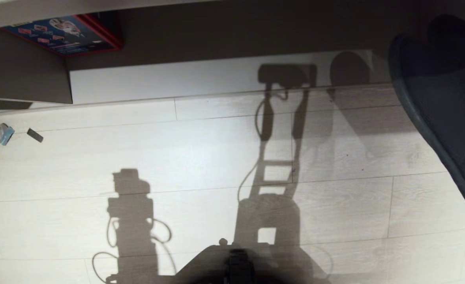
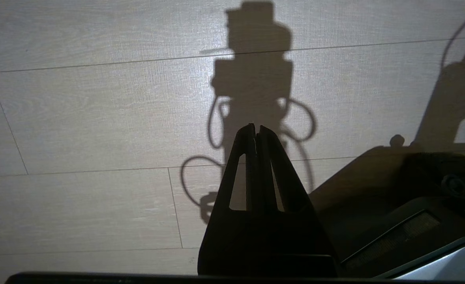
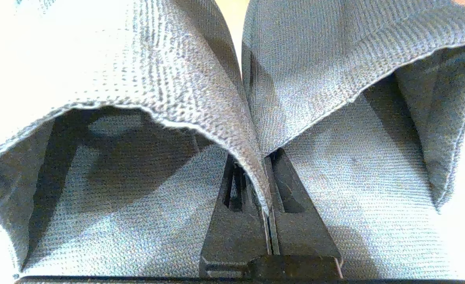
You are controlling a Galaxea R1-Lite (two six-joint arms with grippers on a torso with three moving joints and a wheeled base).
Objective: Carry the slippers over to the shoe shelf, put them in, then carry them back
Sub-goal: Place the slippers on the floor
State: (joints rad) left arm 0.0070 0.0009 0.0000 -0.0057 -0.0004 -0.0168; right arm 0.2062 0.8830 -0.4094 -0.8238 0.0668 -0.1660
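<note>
Slippers point(image 3: 327, 79) hanging side by side, R claw point(image 3: 270, 197) pinching their inner fabric edges together. L claw point(image 2: 256, 132) hovering over floor point(image 2: 98, 118) near robot base, fingers pressed together, empty.

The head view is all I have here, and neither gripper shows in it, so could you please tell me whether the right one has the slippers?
Observer: Yes. In the right wrist view the right gripper is shut on the slippers, pinching the inner edges of both fabric bands together.
Operator: Thank you. Do both slippers hang open side toward that camera?
Observer: Yes, both openings face it, side by side.
Operator: And the left gripper?
Observer: The left gripper is shut on nothing, above bare wood-look floor.
</note>
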